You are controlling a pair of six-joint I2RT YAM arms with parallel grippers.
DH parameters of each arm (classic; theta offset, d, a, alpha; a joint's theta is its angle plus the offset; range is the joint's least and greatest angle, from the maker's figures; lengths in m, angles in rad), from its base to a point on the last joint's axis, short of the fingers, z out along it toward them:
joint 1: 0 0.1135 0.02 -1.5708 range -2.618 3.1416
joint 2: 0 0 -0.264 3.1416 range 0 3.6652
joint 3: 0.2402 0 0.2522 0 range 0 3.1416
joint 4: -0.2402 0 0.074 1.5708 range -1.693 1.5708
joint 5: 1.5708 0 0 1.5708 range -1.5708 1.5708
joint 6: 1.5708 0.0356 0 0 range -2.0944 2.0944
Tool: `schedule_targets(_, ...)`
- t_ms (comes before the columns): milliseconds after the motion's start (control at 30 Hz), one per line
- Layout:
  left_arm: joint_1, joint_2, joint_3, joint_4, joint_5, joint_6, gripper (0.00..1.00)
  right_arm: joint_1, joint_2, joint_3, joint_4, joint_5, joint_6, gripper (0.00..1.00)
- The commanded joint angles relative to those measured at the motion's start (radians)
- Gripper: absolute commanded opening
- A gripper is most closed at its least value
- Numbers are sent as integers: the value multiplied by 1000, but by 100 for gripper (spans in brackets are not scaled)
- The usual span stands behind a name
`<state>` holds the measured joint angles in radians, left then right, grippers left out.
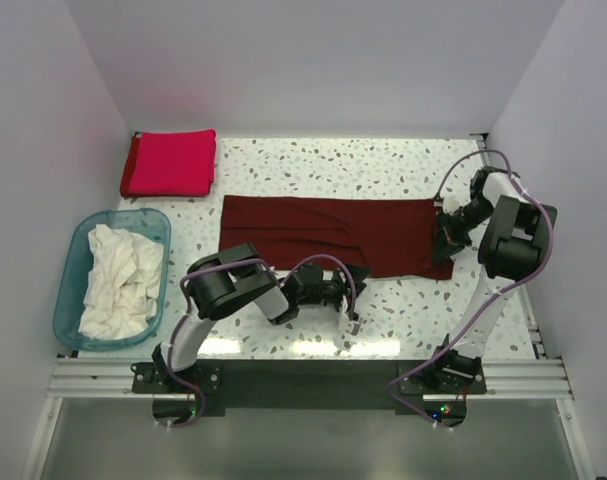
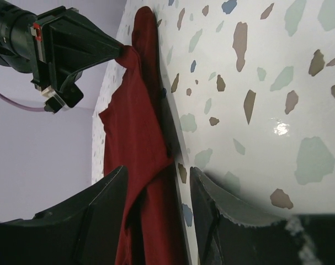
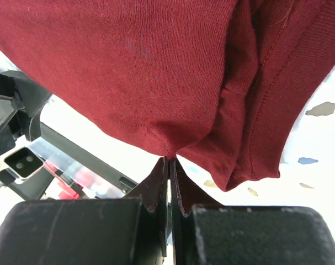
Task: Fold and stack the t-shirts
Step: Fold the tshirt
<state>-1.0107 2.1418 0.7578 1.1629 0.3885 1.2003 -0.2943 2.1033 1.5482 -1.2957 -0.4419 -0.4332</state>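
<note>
Top view. The maroon shirt point(image 1: 333, 232) lies as a long band across the middle of the bench point(image 1: 403, 170), with layered folds showing. The red shirt point(image 1: 170, 163) sits folded in the upper left corner of the bench, well apart from the maroon one. The white shirts point(image 1: 118, 280) lie crumpled in a blue tub point(image 1: 123, 214) at the left of the frame. The left arm point(image 1: 233, 285) reaches rightward across the lower centre, and its jaws meet the lower edge of the maroon shirt. The right arm point(image 1: 508, 240) stands at the right of the frame with its jaws at the shirt's right end. This view does not show how either pair of jaws stands.

Left wrist view. The left jaws are apart at the bottom of the frame, and maroon cloth runs between them. I cannot tell whether the cloth touches either side. In the upper left, the right jaws' tip meets the far corner of the shirt, which is drawn to a point there.

Right wrist view. The right jaws are pressed together, clamped on the hem of the maroon shirt at the centre of the frame. Doubled layers and a stitched seam show at the upper right.
</note>
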Motion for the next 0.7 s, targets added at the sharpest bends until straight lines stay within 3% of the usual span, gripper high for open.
schedule_targets(0,-6,39,34,38,3,74,53,3,4,13,-20,-34,7,0)
schedule_targets(467,-5,96,130,29,19,117,33,3,12,13,-24,-43,4,0)
schedule_targets(667,-3,53,115,50,42,107,12,4,9,26,-36,-63,8,0)
